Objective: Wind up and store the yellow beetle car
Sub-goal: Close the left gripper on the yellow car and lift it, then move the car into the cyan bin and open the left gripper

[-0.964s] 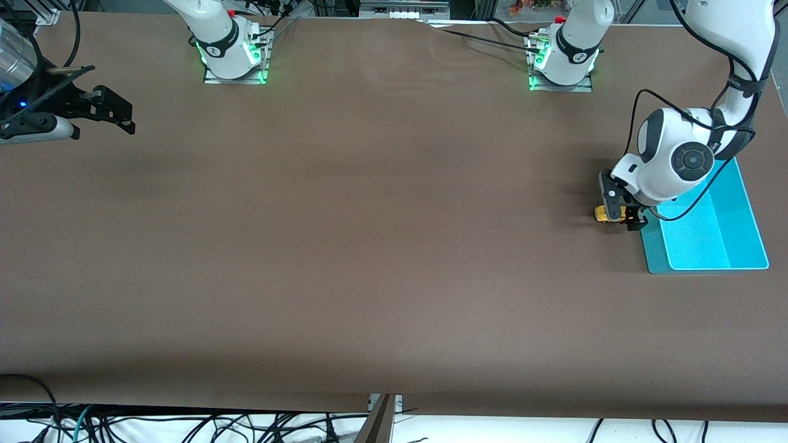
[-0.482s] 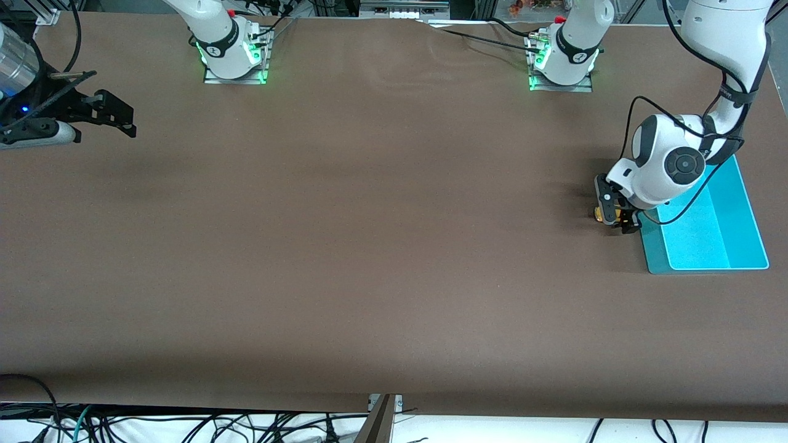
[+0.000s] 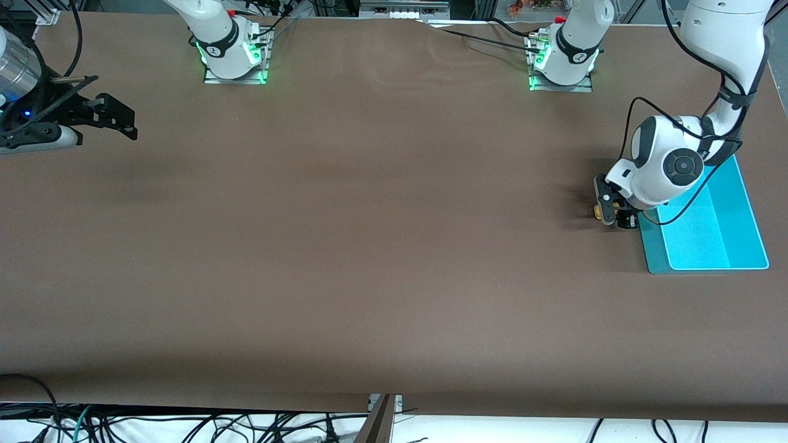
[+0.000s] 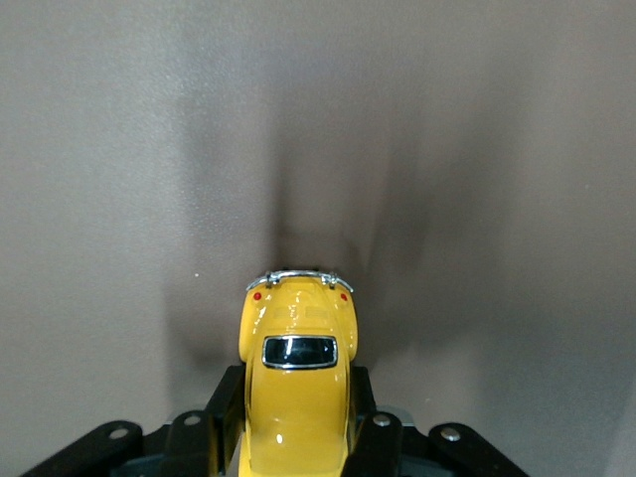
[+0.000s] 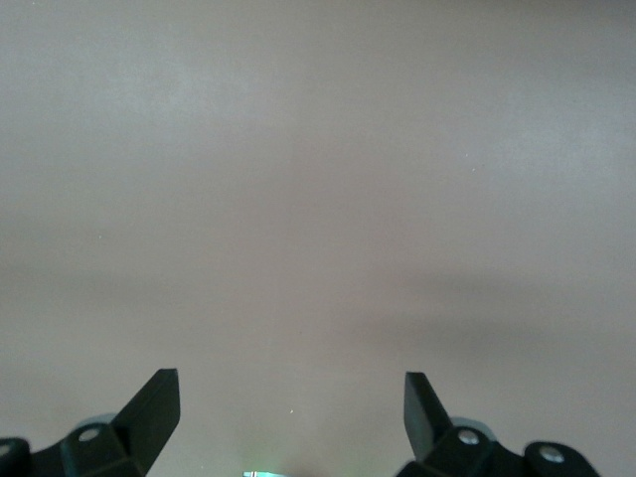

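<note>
The yellow beetle car (image 4: 296,383) is a tiny rounded toy with a dark rear window and chrome bumper. My left gripper (image 3: 615,216) is shut on it, low at the brown table (image 3: 369,246) beside the turquoise bin (image 3: 748,212). In the front view only a sliver of the car (image 3: 596,212) shows past the fingers. In the left wrist view the black fingers (image 4: 227,397) press both sides of the car's body. My right gripper (image 3: 123,120) is open and empty, waiting over the table's edge at the right arm's end; its fingertips (image 5: 159,397) stand wide apart in the right wrist view.
The turquoise bin lies at the left arm's end of the table, right beside the left gripper. The two arm bases (image 3: 234,55) stand along the table's farthest edge from the camera. Cables hang below the near edge.
My left gripper has sunk lower with the car. The right gripper has drifted slightly.
</note>
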`<state>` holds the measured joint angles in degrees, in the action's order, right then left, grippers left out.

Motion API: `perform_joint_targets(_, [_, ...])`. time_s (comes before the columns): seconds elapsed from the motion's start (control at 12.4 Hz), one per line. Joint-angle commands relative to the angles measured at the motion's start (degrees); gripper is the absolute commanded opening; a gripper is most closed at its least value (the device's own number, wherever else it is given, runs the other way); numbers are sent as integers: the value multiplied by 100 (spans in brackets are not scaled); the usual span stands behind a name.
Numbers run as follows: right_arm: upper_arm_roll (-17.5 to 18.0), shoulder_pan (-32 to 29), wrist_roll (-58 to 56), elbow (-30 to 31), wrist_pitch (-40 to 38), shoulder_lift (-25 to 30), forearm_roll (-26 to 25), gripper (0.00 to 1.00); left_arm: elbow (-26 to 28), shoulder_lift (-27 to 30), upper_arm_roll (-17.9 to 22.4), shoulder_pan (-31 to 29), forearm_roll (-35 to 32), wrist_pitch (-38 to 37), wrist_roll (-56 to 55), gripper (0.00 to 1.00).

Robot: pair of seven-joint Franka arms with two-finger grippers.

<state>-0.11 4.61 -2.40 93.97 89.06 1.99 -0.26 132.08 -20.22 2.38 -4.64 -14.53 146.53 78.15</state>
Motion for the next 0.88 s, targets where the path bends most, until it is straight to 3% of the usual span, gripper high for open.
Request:
perform_joint_targets(0.0, [2, -22, 29, -160, -143, -50, -10, 100, -50, 307, -45, 6, -138, -132, 95, 23])
perform_joint_targets(0.24, [2, -31, 38, -151, -152, -41, -1, 100, -514, 650, -351, 112, 37, -1377, 42, 23])
perform_joint_targets(0.48, [2, -31, 73, -151, -266, -41, 8, 100, -1594, 651, -791, 121, 608, -3168, -98, 24])
perform_joint_targets(0.64, [2, -40, 64, -151, -266, -50, 8, 100, -2428, 572, -845, 103, 566, -4198, -38, 25])
perform_joint_targets(0.8, [2, -31, 73, -160, -266, -41, 17, 100, -2923, 423, -731, -115, 548, -4755, 470, 25])
